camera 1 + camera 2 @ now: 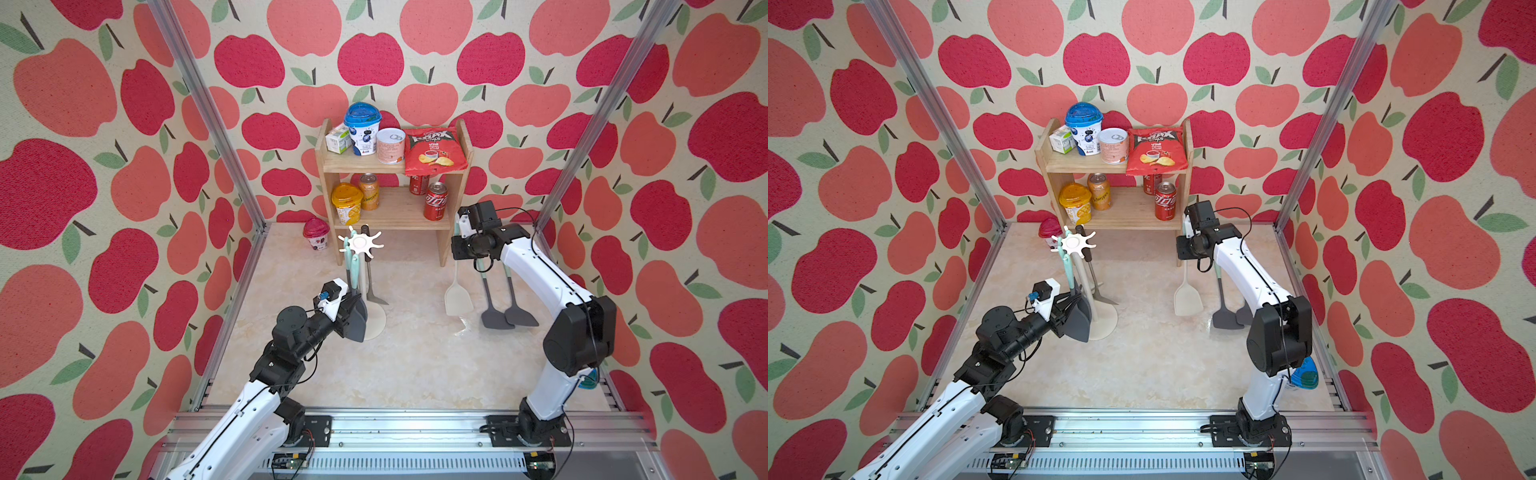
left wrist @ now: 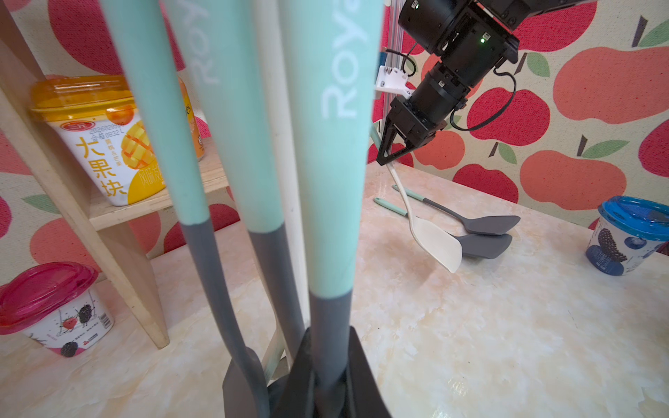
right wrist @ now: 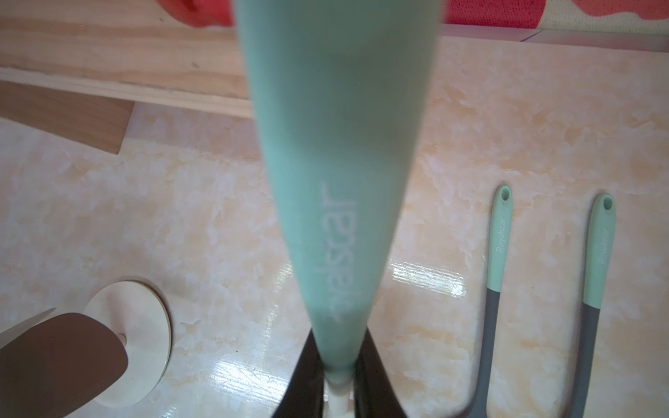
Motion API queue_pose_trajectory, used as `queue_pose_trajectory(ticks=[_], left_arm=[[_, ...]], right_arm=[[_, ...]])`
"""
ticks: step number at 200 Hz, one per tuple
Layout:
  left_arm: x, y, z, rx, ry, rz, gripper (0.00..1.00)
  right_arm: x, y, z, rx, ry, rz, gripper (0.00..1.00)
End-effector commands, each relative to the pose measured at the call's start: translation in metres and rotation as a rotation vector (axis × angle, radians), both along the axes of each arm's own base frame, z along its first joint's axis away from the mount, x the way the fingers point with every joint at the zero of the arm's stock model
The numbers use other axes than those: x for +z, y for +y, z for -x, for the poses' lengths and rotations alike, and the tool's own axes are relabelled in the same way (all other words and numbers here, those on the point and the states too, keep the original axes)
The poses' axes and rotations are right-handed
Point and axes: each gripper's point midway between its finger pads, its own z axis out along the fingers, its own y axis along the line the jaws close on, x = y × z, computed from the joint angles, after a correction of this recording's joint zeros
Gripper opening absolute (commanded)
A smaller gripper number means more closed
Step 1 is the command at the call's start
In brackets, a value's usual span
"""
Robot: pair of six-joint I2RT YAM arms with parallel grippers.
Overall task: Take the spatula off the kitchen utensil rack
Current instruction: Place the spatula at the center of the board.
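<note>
While the right gripper [image 2: 387,157] hangs well clear of the kitchen utensil rack [image 1: 360,244], its jaws are pinched narrow on the mint handle of a cream spatula [image 1: 457,297]. The spatula dangles straight down below them with its blade low over the table [image 1: 415,365]; whether it touches I can't tell. Just beyond that blade, two grey spatulas [image 1: 494,320] lie flat side by side. Over at the rack, the left gripper [image 1: 351,305] has its jaws clamped on the neck of a grey-headed spatula [image 2: 331,181], whose handle runs up from the jaws toward the crown's prongs alongside two more. To my eye the cream one is already off and wants lowering and letting go beside the pair. The left one then needs lifting until its handle clears the prong, without tipping the stand.
</note>
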Motion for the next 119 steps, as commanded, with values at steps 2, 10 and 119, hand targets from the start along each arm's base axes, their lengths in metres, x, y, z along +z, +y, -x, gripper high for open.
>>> queue_pose_trajectory(ticks=[2,10,119], left_arm=[[-0.058,-0.001,0.01,-0.038,0.164,-0.102,0.0],[-0.059,-0.001,0.01,-0.037,0.165,-0.102,0.0],[-0.063,-0.001,0.009,-0.035,0.179,-0.107,0.0]], right_arm=[[-0.016,-0.01,0.001,-0.068,0.026,0.028,0.0],[-0.018,-0.011,0.0,-0.073,0.026,0.034,0.0],[-0.061,-0.036,-0.018,-0.145,0.082,0.041,0.0]])
